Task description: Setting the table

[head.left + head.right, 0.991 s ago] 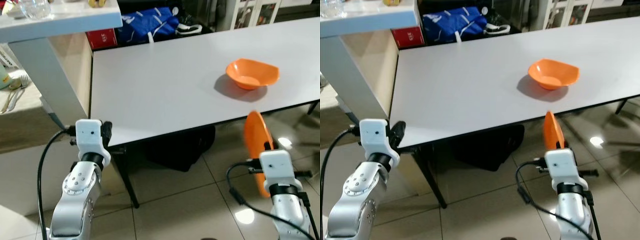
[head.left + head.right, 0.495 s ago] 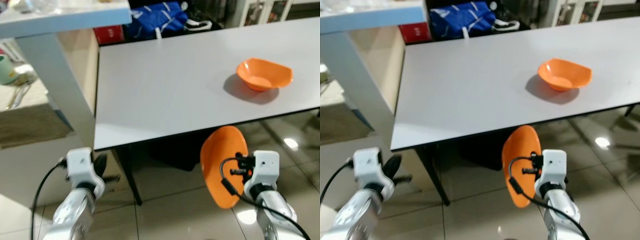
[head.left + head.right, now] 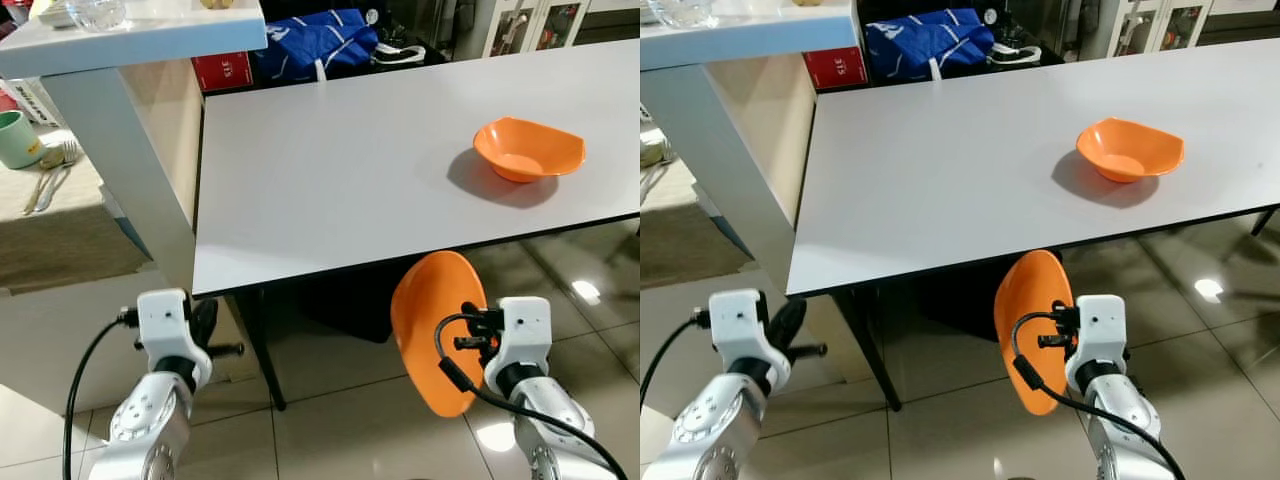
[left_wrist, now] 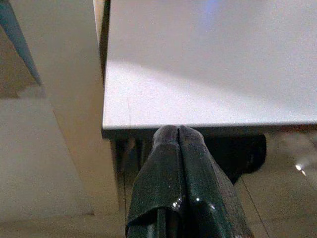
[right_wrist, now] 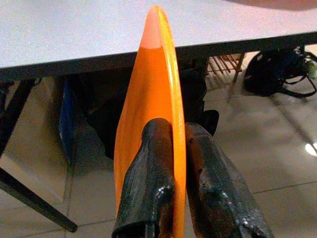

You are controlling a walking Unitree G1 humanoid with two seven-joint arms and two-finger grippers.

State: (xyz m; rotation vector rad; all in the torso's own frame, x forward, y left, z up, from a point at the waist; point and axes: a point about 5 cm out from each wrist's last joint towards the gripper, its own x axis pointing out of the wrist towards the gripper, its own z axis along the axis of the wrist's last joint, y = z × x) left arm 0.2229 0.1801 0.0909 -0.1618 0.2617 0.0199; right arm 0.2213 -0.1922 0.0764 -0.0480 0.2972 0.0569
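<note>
1. Right wrist view shows the right claw [image 5: 173, 148] closed on an orange plate [image 5: 148, 124]; one black finger presses on each face, and the plate stands on its edge.
2. Seen from the head cameras, this plate [image 3: 435, 325] is held below the near edge of the white tabletop [image 3: 340, 170], above the tiled floor [image 3: 340, 420], at about 5 o'clock in the scene.
3. An orange bowl [image 3: 527, 150] rests on the tabletop at about 2 o'clock, well apart from the plate.
4. Left claw [image 4: 177, 136] has its two fingers pressed together with nothing between them; it is low, just before the near left corner of the tabletop, at about 7 o'clock.
5. A blue bag [image 3: 310, 45] lies behind the tabletop at 12 o'clock.
6. A green cup [image 3: 18, 138] stands on a lower surface at 10 o'clock.
</note>
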